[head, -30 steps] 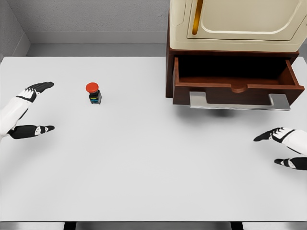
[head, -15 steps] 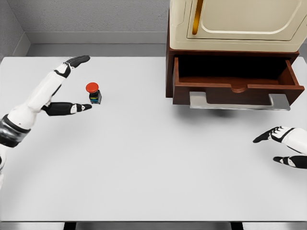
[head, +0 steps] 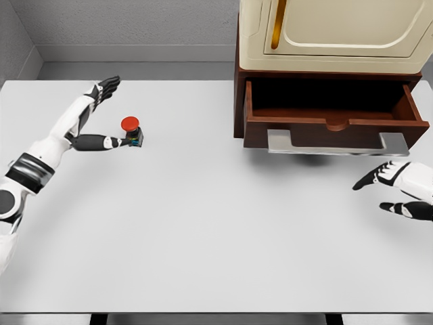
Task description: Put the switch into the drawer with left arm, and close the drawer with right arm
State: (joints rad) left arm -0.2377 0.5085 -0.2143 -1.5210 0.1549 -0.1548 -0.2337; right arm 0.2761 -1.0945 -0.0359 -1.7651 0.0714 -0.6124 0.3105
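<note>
Our left robot hand [head: 95, 115] was spread open, its thumb touching the red-capped switch [head: 132, 131] on the table [head: 203, 223]. Our right robot hand [head: 398, 191] hovered open at 5 o'clock of the open drawer [head: 331, 115].

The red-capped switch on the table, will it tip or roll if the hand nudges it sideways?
The switch probably tips: its wide red cap tops a narrower dark body. Rolling seems unlikely, since the base looks blocky. It appears rigid, so the open left hand could likely pinch it firmly.
</note>
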